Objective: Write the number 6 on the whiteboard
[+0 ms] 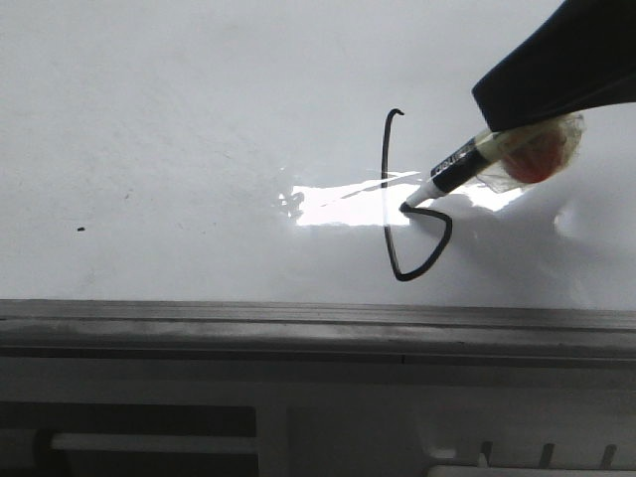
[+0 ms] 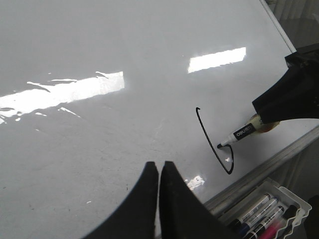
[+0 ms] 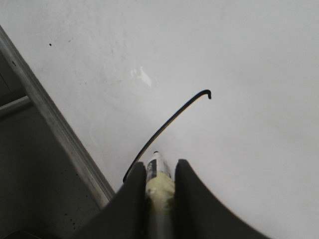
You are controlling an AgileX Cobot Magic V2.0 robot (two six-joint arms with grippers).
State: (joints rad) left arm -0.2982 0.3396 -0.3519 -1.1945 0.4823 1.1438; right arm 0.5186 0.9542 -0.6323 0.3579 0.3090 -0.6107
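The whiteboard [image 1: 179, 149] is a large glossy white board with a glare streak. A thin black number 6 [image 1: 386, 189] is drawn on it, with a hooked top, a tall stem and an angular loop at the bottom; it also shows in the left wrist view [image 2: 207, 137] and in the right wrist view [image 3: 169, 122]. My right gripper [image 3: 159, 167] is shut on a black-and-white marker [image 1: 452, 169] wrapped in tape, whose tip touches the board at the loop's upper end beside the stem. My left gripper [image 2: 159, 167] is shut and empty above the board, left of the 6.
A grey metal edge rail [image 1: 298, 323] runs along the board's near side. A clear tray [image 2: 294, 209] with several markers sits past the rail. A tiny black dot [image 1: 80, 230] marks the board at the left.
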